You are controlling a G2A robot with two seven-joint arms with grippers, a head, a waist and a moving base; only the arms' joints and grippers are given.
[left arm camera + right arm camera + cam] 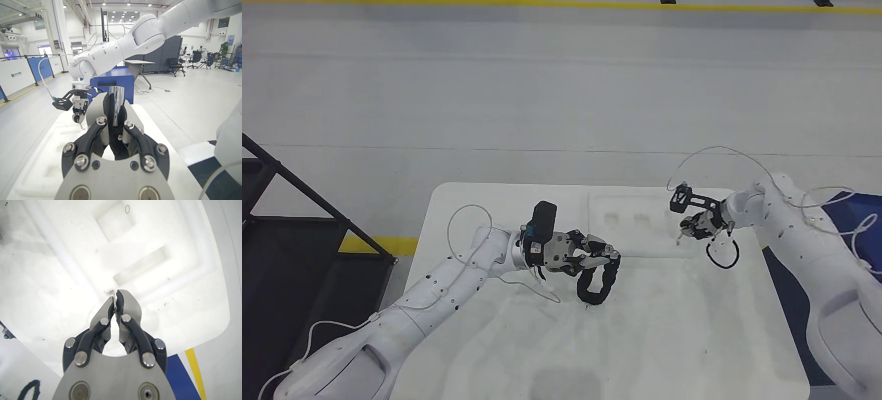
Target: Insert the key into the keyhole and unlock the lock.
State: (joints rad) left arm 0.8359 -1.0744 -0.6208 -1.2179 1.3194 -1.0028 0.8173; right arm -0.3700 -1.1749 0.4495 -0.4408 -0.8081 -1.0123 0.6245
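Currently pre-insertion: left fingers [95, 111] clamped on black cable lock with chrome cylinder [117, 98], above white desk [692, 340]; right fingers [130, 306] pinch small metal key [114, 300] over white foam tray [170, 279], well apart from lock. Next: bring key tip to keyhole, aligned
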